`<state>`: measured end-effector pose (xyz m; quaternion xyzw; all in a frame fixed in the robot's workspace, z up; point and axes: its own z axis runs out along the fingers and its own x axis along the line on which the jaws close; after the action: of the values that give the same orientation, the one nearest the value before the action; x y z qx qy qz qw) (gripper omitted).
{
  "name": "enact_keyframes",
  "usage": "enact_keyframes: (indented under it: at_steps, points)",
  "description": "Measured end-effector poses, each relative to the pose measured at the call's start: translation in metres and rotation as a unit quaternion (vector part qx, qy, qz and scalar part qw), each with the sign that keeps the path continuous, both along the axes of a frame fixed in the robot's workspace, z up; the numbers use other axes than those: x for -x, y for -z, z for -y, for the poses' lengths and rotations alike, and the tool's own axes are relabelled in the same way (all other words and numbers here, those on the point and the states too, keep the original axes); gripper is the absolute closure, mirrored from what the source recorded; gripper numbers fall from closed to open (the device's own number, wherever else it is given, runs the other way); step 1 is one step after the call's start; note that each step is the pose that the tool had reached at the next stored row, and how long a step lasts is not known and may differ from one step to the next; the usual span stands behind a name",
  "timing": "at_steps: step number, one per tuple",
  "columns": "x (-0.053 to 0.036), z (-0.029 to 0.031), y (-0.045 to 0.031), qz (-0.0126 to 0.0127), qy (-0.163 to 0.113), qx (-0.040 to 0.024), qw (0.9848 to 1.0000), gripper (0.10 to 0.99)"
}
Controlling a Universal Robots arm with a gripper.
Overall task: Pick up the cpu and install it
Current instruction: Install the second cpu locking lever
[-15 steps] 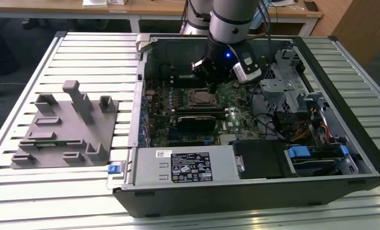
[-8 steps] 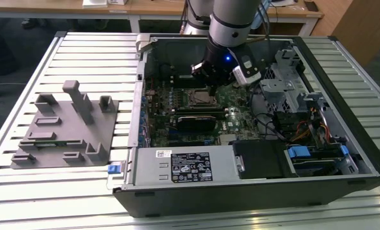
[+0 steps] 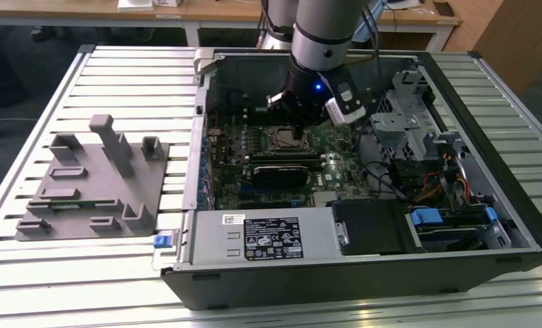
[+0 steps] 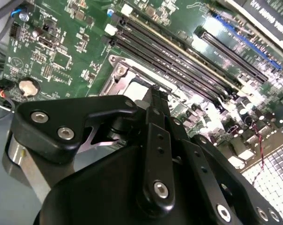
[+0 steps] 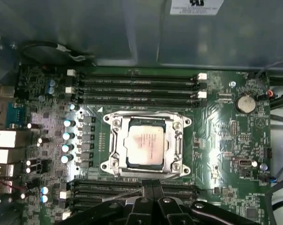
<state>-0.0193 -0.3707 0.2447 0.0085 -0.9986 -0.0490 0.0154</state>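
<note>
Chip seated flat in its socket.
Hand hovers just beside the socket, fingers clenched together, grasping nothing.

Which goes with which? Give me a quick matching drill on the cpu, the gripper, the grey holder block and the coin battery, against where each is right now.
Things:
1. cpu
2. gripper
3. grey holder block
4. coin battery

Places:
A. on the slatted table, outside the computer case, at the exterior view's left
B. lying in the metal-framed socket on the motherboard
C. on the green board, off to one side of the socket
D. inside the open case above the motherboard, beside the socket, with nothing between its fingers

Pairs: 1-B, 2-D, 3-A, 4-C
</note>
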Motion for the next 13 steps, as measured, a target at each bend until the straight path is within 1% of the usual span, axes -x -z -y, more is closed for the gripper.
enact_keyframes:
  at_steps: [3, 6, 7, 10, 13]
  points:
    - [0.0, 0.0045, 0.0018, -0.0004, 0.002, -0.0001, 1.0, 0.98]
    - [0.0007, 0.0065, 0.0033, -0.0004, 0.004, 0.0, 1.0, 0.98]
    - [0.0029, 0.0066, 0.0037, -0.0004, 0.004, -0.0001, 1.0, 0.98]
    - [0.0156, 0.0066, 0.0044, -0.0004, 0.004, -0.0001, 1.0, 0.98]
    - [0.0226, 0.0069, 0.0051, -0.0004, 0.004, -0.0001, 1.0, 0.98]
